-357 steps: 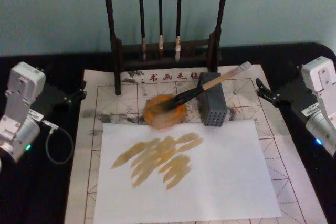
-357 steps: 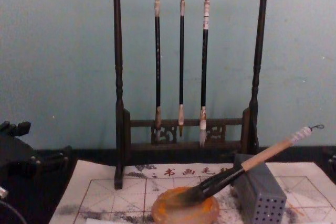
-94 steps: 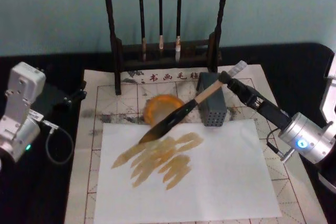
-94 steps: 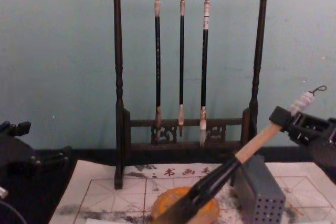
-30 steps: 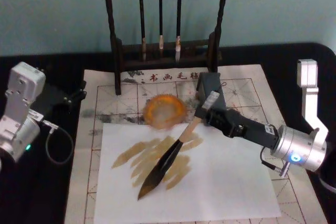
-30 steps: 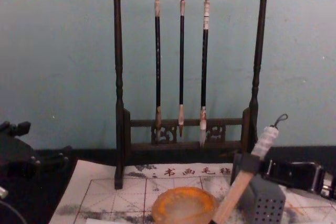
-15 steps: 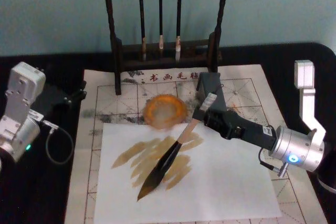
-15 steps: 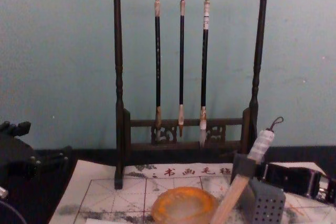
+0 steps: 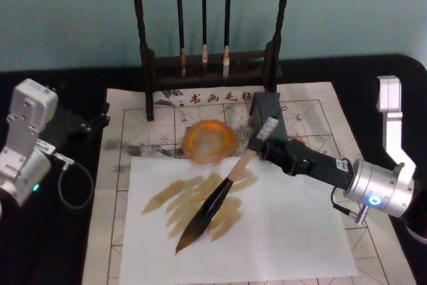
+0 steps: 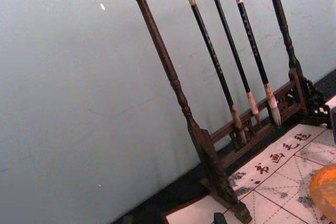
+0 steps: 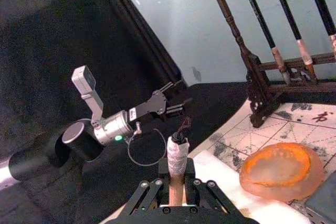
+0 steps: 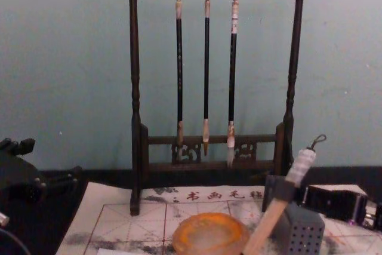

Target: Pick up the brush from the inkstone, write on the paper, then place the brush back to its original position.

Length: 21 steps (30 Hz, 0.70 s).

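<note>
Right claw is clamped on the brush near its white end. I see bristles on the plain sheet over the paper. Inkstone and grey block crowd in just behind; left arm is parked.

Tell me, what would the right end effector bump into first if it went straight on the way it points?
Probably the inkstone. The right end effector, shut on the brush, points toward the robot's left, roughly at it, though it may pass just above or beside it; depth is unclear.
</note>
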### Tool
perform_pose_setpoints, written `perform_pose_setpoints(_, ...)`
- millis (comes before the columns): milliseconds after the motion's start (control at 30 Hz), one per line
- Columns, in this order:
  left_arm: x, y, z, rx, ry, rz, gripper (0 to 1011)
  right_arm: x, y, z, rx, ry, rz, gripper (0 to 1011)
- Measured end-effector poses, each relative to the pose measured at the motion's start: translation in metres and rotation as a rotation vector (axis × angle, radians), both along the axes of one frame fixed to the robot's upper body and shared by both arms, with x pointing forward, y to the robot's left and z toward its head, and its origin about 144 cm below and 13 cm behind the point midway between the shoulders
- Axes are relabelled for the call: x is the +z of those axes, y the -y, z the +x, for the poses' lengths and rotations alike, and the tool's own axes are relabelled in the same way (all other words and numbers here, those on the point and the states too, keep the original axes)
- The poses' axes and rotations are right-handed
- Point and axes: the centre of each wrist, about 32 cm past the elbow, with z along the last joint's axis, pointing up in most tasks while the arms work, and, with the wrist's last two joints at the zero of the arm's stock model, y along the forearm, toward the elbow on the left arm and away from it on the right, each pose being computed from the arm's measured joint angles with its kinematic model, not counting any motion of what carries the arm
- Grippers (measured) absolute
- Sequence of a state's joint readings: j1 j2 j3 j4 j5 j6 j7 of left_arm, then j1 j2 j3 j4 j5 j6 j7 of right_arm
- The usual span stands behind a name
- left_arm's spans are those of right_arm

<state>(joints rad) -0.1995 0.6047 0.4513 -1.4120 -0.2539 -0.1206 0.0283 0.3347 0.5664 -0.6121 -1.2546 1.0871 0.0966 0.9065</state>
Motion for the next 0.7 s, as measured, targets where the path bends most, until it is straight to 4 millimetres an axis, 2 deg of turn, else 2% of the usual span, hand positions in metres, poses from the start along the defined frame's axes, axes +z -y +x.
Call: perform_pose_setpoints(700, 0.0, 0.0, 0.0, 0.0, 0.0, 0.0, 1001, 0.002, 0.015, 0.0, -0.053, -0.007, -0.001, 176)
